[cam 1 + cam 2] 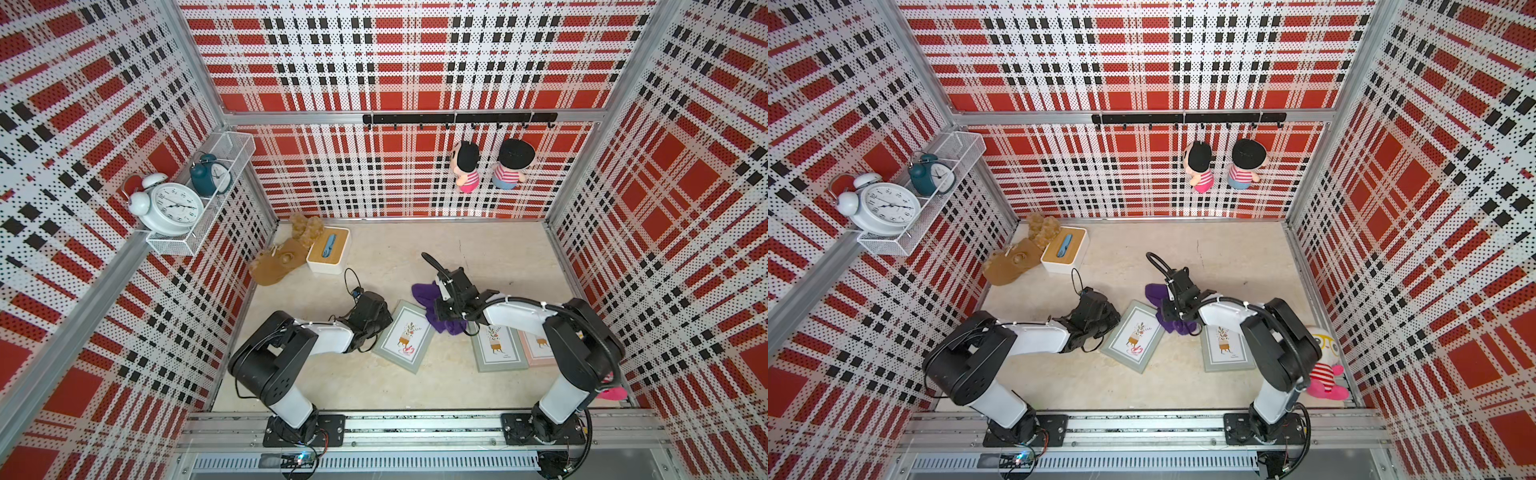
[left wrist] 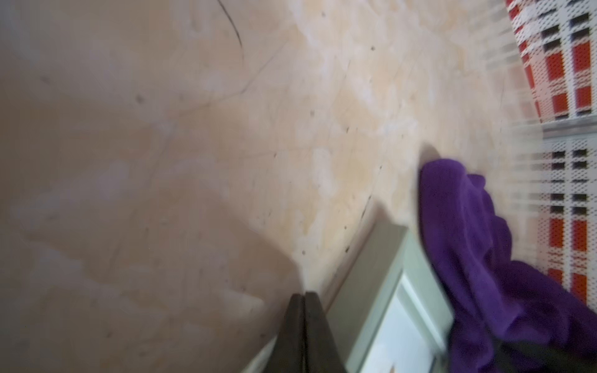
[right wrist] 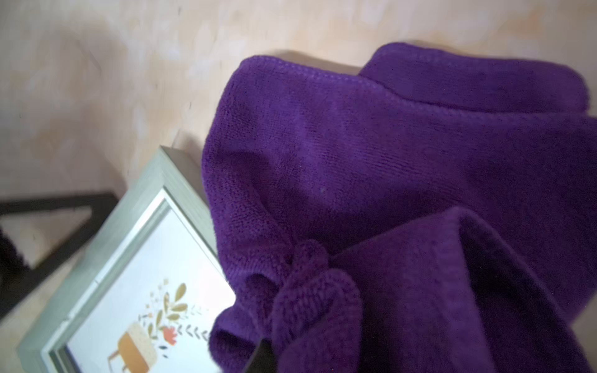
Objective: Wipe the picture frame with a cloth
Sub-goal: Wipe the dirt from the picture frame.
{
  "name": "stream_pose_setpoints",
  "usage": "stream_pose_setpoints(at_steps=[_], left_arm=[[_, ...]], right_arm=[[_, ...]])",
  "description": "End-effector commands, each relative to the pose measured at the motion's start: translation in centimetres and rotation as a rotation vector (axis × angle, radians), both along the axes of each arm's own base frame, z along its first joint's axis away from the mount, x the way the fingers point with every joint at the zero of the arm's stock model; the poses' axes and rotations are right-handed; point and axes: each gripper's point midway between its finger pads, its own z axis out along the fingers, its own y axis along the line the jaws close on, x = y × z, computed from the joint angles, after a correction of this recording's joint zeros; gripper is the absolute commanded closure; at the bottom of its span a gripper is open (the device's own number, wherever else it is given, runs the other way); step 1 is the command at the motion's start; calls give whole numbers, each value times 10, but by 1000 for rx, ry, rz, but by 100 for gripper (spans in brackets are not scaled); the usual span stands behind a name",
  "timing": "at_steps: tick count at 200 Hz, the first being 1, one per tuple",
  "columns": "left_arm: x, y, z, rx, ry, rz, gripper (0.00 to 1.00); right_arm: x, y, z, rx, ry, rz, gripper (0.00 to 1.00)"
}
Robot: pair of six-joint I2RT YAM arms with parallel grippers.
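Plaid-walled cell, beige marbled desk (image 1: pixel 415 386). Tilted grey-green picture frame (image 1: pixel 404 336) flat mid-desk. Purple cloth (image 1: pixel 424 293) bunched over frame's far right corner, spilling onto desk. Right hand (image 1: pixel 441 311) clamped on cloth fold above that corner. Left hand (image 2: pixel 305 300) pressed together, empty, just beside frame's left edge. Cloth likely soft, light, floppy; best pinched at a thick fold.

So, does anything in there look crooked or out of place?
Yes. One green picture frame lies skewed, its corner under a bunched purple cloth, while the two other frames lie squarer. A striped doll sits on the table, while two similar dolls hang from the hook rail.
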Motion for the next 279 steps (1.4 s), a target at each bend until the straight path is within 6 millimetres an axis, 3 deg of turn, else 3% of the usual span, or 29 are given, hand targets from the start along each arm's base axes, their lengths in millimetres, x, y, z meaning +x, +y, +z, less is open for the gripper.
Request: stream_pose_setpoints(at_steps=[1, 36, 65, 91, 110, 131, 165, 184, 215, 249, 279], left_arm=[[-67, 37, -65, 180, 292, -17, 91], [-50, 25, -44, 167, 235, -51, 91], [-21, 11, -2, 165, 131, -86, 84], [-8, 3, 38, 151, 49, -117, 70], [-13, 6, 53, 169, 29, -147, 54], [-30, 6, 54, 164, 37, -222, 41], [-52, 1, 44, 157, 58, -290, 32], [-61, -3, 34, 146, 77, -302, 32], [-62, -3, 22, 128, 94, -264, 39], [-60, 1, 11, 107, 125, -224, 57], [-46, 8, 11, 78, 109, -181, 68]], right_arm=[[-19, -9, -1, -13, 37, -42, 100], [40, -19, 52, 13, -94, -165, 100], [48, -6, 78, 56, -125, -132, 100], [27, -14, 81, 63, -87, -128, 100], [0, -20, 81, 56, -36, -134, 100], [-42, -24, 65, 52, 66, -149, 100], [-95, -6, 34, 70, 177, -153, 100], [-105, 8, 18, 111, 204, -142, 100], [-93, 23, 2, 111, 178, -126, 100], [-64, 32, -9, 77, 138, -128, 100], [-21, 38, -7, 75, 74, -124, 100]])
